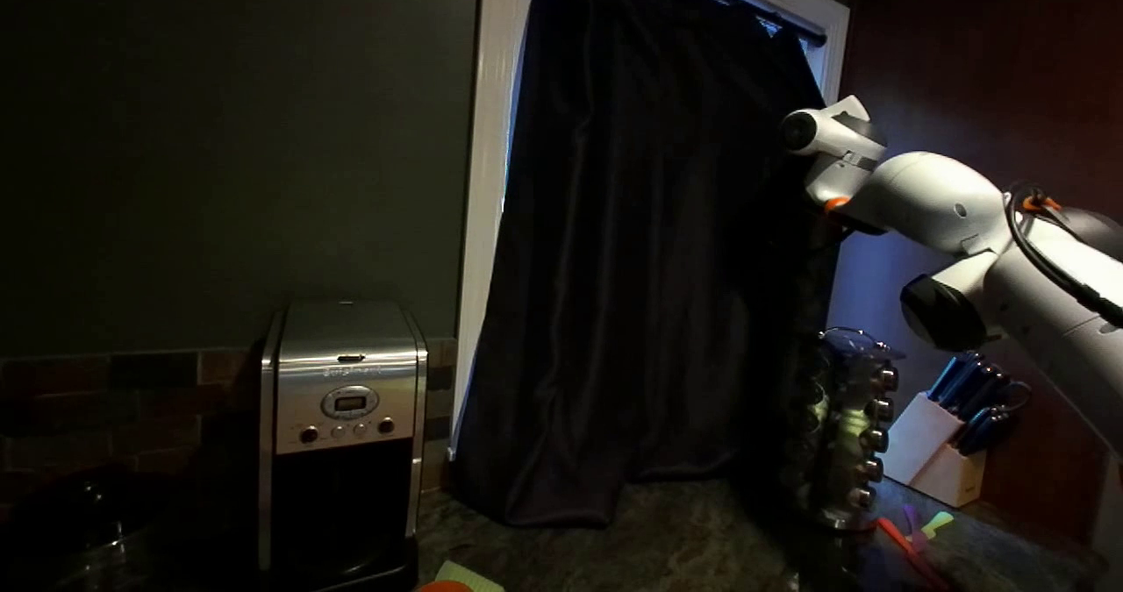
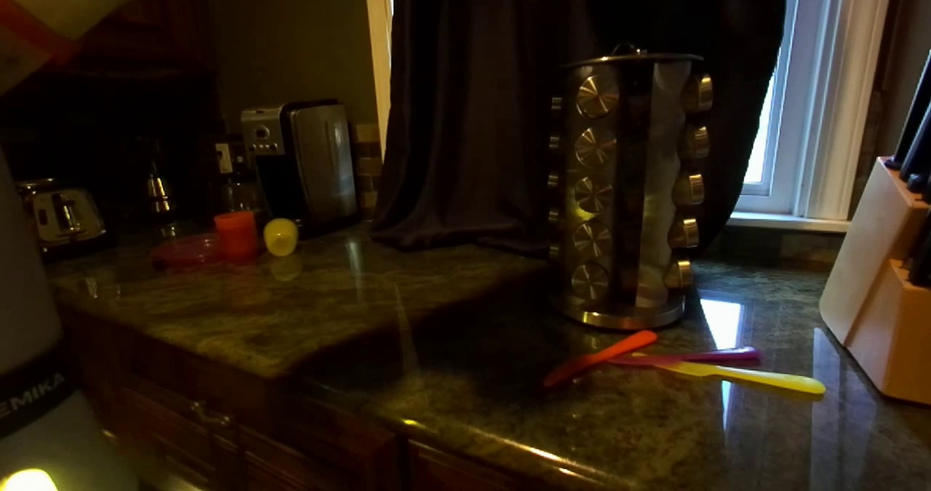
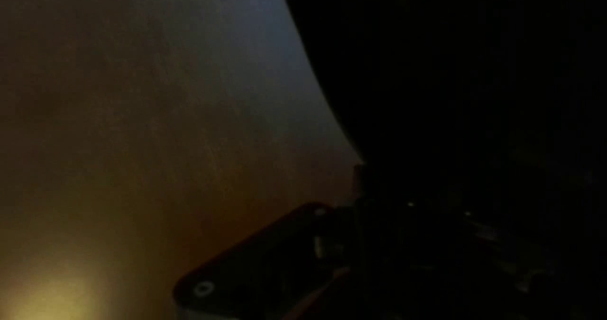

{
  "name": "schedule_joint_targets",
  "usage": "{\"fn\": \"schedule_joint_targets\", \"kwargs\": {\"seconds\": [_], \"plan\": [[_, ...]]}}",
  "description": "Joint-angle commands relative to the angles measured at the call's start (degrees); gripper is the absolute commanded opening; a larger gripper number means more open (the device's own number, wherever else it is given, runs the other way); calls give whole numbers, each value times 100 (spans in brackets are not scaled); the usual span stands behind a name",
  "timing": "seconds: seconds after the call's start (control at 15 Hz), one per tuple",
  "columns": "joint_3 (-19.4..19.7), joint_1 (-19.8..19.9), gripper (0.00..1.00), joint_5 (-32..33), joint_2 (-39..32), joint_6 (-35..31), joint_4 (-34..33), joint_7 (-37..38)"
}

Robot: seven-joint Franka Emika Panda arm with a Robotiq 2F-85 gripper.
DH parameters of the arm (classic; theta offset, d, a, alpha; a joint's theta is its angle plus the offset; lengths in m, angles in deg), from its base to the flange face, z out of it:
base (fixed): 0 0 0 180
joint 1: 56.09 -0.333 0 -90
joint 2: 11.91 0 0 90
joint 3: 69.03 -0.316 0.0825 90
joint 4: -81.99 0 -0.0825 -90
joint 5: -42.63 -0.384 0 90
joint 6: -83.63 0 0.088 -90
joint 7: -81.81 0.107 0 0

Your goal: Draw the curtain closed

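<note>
The dark charcoal curtain [image 1: 649,267] hangs in vertical folds from a rod across most of the white-framed window. A bright gap shows along its upper right edge. In an exterior view its lower part [image 2: 458,127] reaches the counter, and window glass shows to its right. In the wrist view the curtain [image 3: 427,73] is a black mass at the right, and its edge runs down to the fingertips. My gripper [image 3: 367,182] has its fingers close together at this edge and appears shut on the fabric. The darkness hides the exact grip. In an exterior view the fingers blend into the curtain.
A spice rack [image 2: 625,193] stands in front of the curtain. A knife block [image 1: 939,443] is right of it, below the arm. Coloured knives [image 2: 684,364] lie on the counter. A steel coffee maker [image 1: 346,399] stands left of the window. An orange cup [image 2: 236,235] is nearby.
</note>
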Motion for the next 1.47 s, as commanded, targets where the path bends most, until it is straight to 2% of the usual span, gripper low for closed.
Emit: {"fn": "schedule_joint_targets", "kwargs": {"seconds": [0.0, 0.13, 0.33, 0.6, 0.8, 0.87, 0.93, 1.0, 1.13, 1.33, 1.4], "plan": [[312, -52, 0, 159, -291, 782, -18, -3], [230, -34, 0, 65, -290, 621, -70, -130], [-282, 168, 0, -331, -249, -307, -78, -643], [-1433, 495, 0, -1328, -212, -1260, 12, -1897], [-2442, 636, 0, -1957, -105, -1472, 199, -2979], [-2721, 646, 0, -2084, -57, -1329, 236, -3304], [-2723, 686, 27, -2080, -80, -1231, 134, -3322], [-2555, 705, 28, -2007, -118, -1140, 5, -3118], [-2286, 747, 41, -1846, -121, -995, -41, -2706], [-2397, 880, 64, -1923, -72, -946, -33, -2844], [-2566, 945, 73, -2022, -55, -996, -33, -3087]]}}
